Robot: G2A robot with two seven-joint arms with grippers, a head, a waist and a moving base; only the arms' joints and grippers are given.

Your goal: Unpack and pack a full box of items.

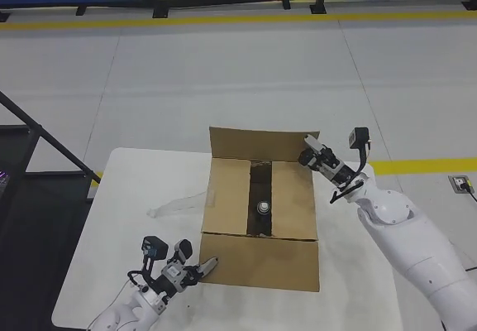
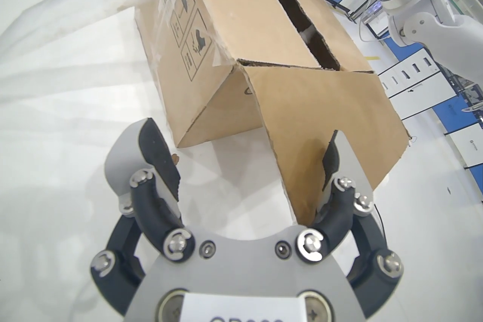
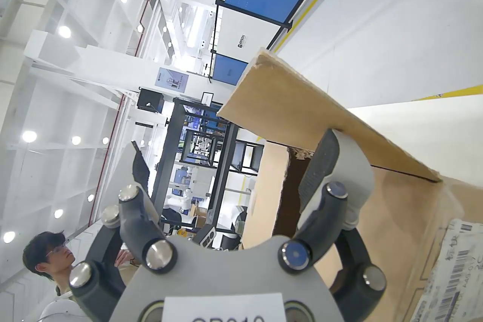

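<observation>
A cardboard box [image 1: 221,199] stands mid-table with its two long top flaps nearly closed, leaving a narrow gap. Through the gap I see a white-capped item [image 1: 263,207], which also shows in the left wrist view [image 2: 307,33]. The far end flap [image 1: 255,142] stands upright. The near end flap [image 1: 259,261] folds out toward me. My left gripper [image 1: 197,258] is open at that flap's left corner, and the flap [image 2: 328,104] edge sits between its fingers [image 2: 158,153]. My right gripper [image 1: 304,151] is open at the box's far right corner, beside the upright flap [image 3: 302,104].
A strip of clear tape [image 1: 176,203] hangs off the box's left side onto the white table [image 1: 122,223]. A black frame [image 1: 7,165] stands left of the table. Bare tabletop lies left of the box; the right edge runs close to the box.
</observation>
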